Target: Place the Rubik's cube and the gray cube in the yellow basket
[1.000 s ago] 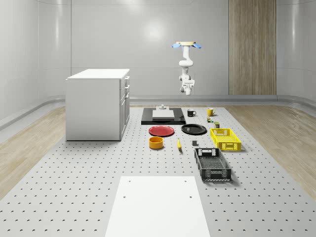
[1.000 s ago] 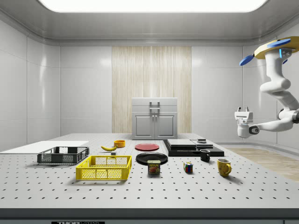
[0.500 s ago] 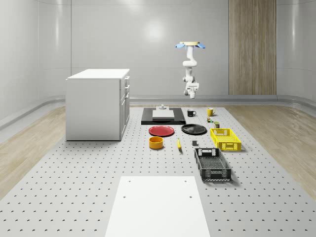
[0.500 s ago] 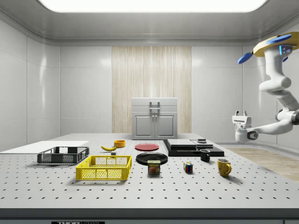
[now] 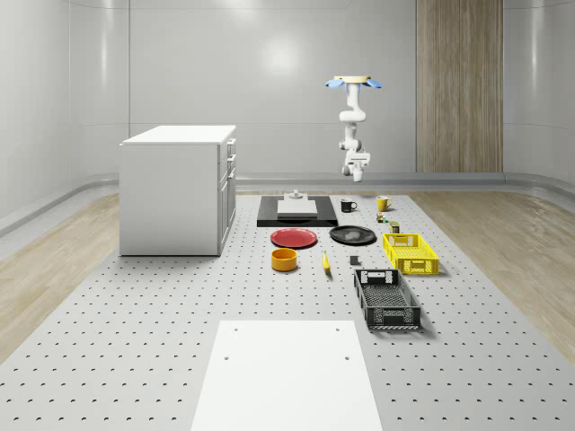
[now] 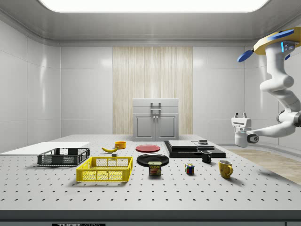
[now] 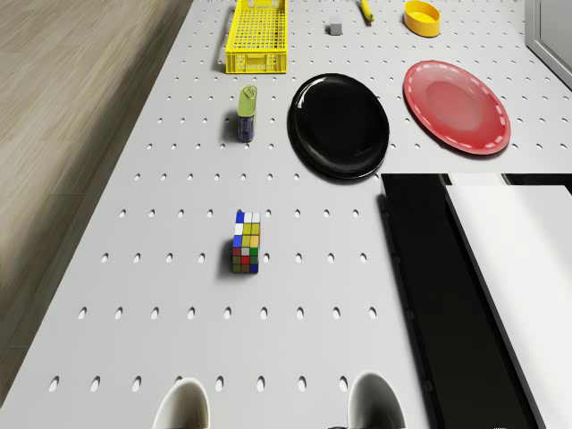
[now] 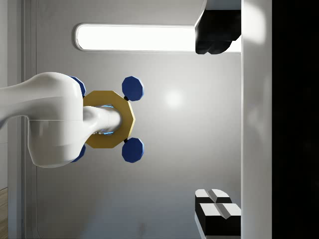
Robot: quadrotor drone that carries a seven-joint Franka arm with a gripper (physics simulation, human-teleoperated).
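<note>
Perforated table (image 5: 135,323) is carrying the Rubik's cube (image 6: 189,169), sitting between a can (image 6: 155,168) and a yellow mug (image 6: 225,168). Gray cube (image 7: 334,29) is lying just beside the yellow basket (image 6: 104,169). Drone (image 6: 277,43) is hovering high over the table's far end at the side view's right; its gripper (image 6: 240,116) is pointing upward, fingers (image 8: 215,209) spread apart, gripping nothing.
</note>
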